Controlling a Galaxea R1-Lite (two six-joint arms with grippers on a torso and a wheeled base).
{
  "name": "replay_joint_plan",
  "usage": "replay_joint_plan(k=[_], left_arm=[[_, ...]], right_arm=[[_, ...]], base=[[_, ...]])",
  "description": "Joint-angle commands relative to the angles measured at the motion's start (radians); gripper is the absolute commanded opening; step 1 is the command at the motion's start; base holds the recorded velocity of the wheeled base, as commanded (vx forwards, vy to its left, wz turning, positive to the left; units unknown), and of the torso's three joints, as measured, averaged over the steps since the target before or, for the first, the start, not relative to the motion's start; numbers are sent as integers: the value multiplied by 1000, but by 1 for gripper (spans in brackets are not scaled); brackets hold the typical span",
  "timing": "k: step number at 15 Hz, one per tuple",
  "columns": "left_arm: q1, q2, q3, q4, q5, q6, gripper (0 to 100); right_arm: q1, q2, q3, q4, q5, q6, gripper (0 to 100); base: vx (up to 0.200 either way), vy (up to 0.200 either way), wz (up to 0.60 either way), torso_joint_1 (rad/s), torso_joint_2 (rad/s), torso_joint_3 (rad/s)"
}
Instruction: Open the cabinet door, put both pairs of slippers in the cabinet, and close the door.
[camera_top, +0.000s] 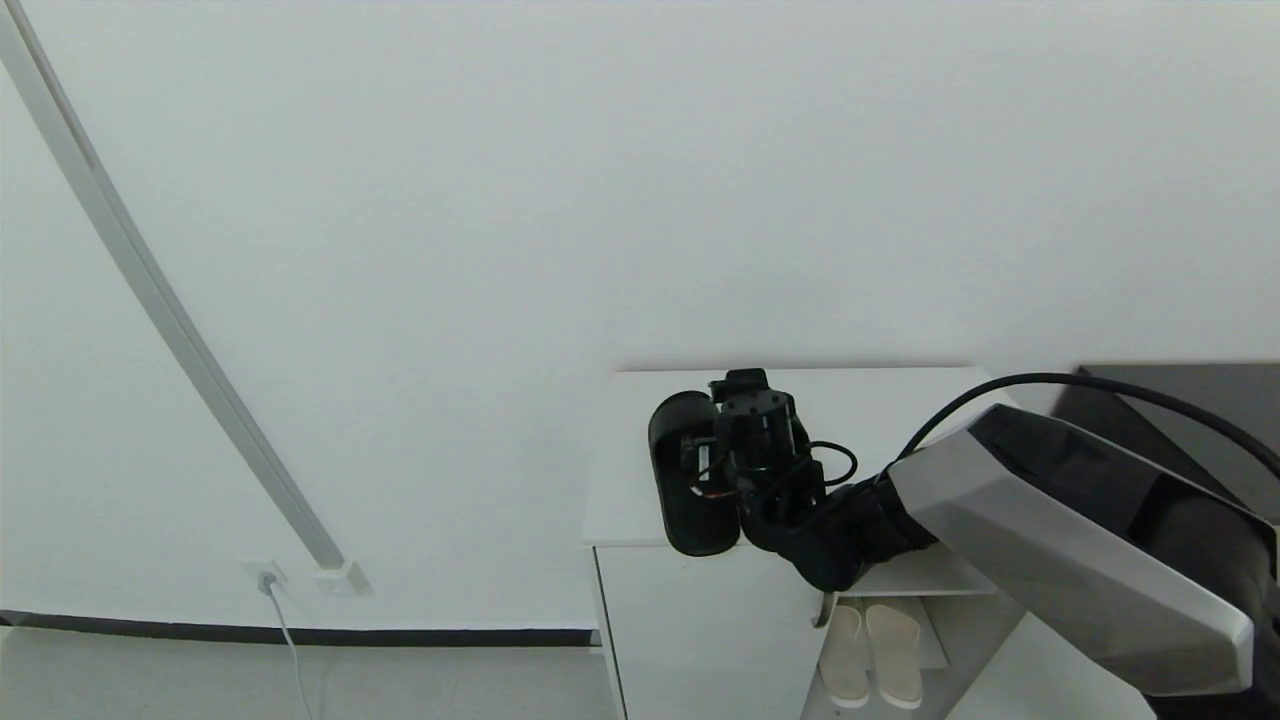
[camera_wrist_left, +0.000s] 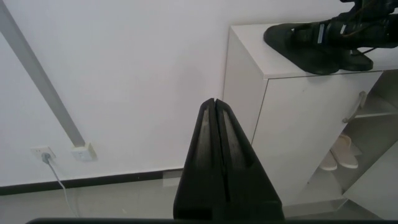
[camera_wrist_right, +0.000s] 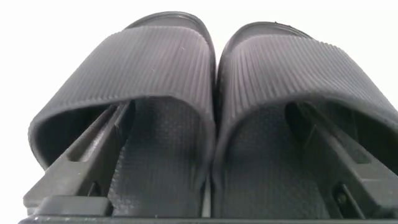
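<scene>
Lower centre of the head view: white cabinet against a plain white wall. Its left door is shut, and the right half is open with shelves exposed. The black slippers, one pair, sit at the front edge of the cabinet top, left of centre, slightly overhanging it. The right arm runs in from the lower right of the frame to meet them. The cream slippers, one pair, lie side by side on a low shelf inside the open half, at the bottom edge of the frame. A metal handle sits on the shut door's right edge, just left of them. A grey conduit runs diagonally down the wall at left and ends beside a wall socket with a white cable.

Left wrist view, bottom centre: left gripper, both fingers pressed flat together with nothing between them, well apart from the cabinet at frame right. The black slippers show at upper right on the cabinet top. The cream slippers show at right, low in the open compartment.

Right wrist view: right gripper, with one finger slid under the strap of each black slipper. It is still wide open, not yet gripping the pair, which sit side by side, inner edges touching. I cannot tell whether the soles rest on the cabinet top.
</scene>
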Motion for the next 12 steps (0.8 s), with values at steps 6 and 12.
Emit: replay_joint_plan(k=[6, 12], left_arm=[[0, 1, 0, 0, 0, -2, 0], [0, 1, 0, 0, 0, -3, 0]], right_arm=[[-1, 23, -12, -4, 0, -14, 0], [16, -126, 133, -22, -4, -14, 0]], base=[[0, 0, 0, 0, 0, 0], [0, 0, 0, 0, 0, 0]])
